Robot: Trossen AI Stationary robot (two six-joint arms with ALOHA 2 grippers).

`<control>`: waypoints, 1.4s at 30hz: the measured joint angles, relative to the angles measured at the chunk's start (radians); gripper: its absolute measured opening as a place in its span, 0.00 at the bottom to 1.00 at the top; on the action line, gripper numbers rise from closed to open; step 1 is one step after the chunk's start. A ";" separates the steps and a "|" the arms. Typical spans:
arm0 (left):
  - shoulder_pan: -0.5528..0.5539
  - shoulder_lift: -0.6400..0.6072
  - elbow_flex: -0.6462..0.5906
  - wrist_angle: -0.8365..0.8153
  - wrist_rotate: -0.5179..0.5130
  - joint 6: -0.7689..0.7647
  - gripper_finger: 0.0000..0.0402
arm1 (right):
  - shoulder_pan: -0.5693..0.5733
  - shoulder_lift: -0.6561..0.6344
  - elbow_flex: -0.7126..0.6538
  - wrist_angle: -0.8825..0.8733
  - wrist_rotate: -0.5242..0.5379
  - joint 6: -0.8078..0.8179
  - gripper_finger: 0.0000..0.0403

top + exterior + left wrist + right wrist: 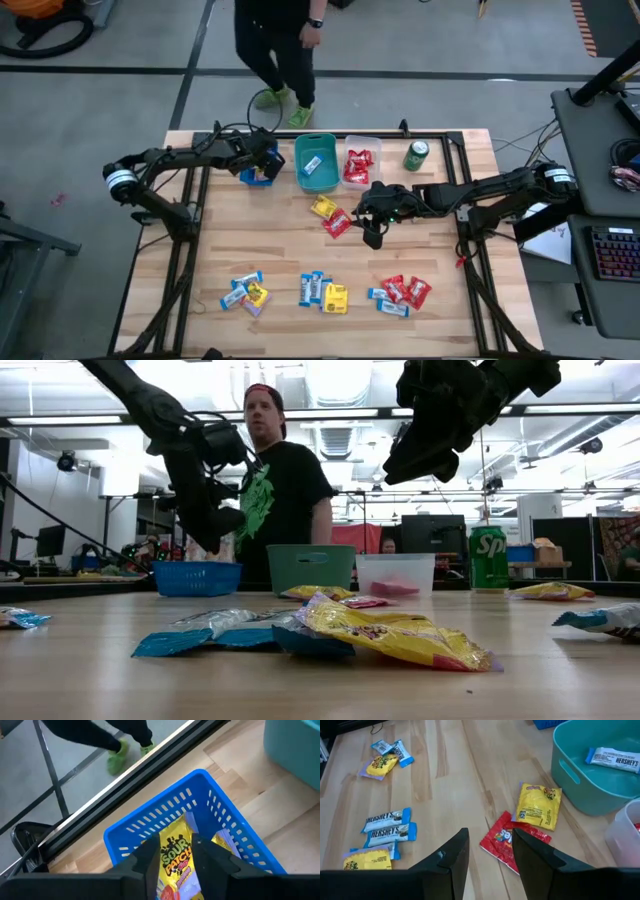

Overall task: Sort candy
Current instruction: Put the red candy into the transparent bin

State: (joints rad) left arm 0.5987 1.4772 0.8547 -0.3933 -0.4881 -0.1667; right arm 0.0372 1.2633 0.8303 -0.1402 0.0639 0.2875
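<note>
My left gripper (174, 847) hovers over the blue basket (200, 805) at the table's far left, open. A yellow candy packet (176, 862) shows face-up in the gap between its fingers, inside the basket. My right gripper (490, 837) hangs open above the table's middle, over a red packet (512, 840) and beside a yellow one (537, 807), both flat on the wood. The teal bin (580, 785) holds a blue-white packet (612, 759). The clear bin (360, 165) holds red packets. My left gripper's fingers (150, 865) stand on either side of the yellow packet's upper end (175, 840), slanting down from above into the basket. Whether they touch the packet I cannot tell.
More candy lies in three clusters near the front edge (246, 293) (323, 291) (400, 293). A green soda can (416, 155) stands right of the clear bin. A person (280, 50) stands beyond the far edge. Bare wood lies between the bins and the front clusters.
</note>
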 joint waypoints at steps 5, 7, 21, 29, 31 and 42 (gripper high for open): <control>-0.052 -0.063 0.000 -0.029 0.017 -0.005 0.29 | 0.000 0.000 0.000 -0.004 0.000 0.038 0.35; -0.089 -0.099 0.000 -0.038 0.029 -0.010 0.30 | 0.000 0.000 0.000 -0.007 0.000 0.059 0.35; -0.558 -0.271 -0.014 -0.018 0.117 0.001 0.27 | -0.005 0.001 0.000 -0.056 0.018 0.275 0.31; -0.818 -0.204 -0.019 0.106 0.129 0.101 0.23 | 0.021 0.026 -0.001 -0.048 0.071 -0.022 0.31; -0.860 -0.185 -0.019 0.152 0.128 0.119 0.22 | 0.037 0.057 -0.005 -0.035 0.068 -0.130 0.30; -0.942 -0.145 -0.090 0.355 0.140 0.138 0.19 | 0.048 0.344 -0.006 0.252 0.141 -0.219 0.30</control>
State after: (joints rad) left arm -0.3435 1.3323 0.7652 -0.0382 -0.3481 -0.0292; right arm 0.0853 1.6075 0.8238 0.1116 0.2052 0.0686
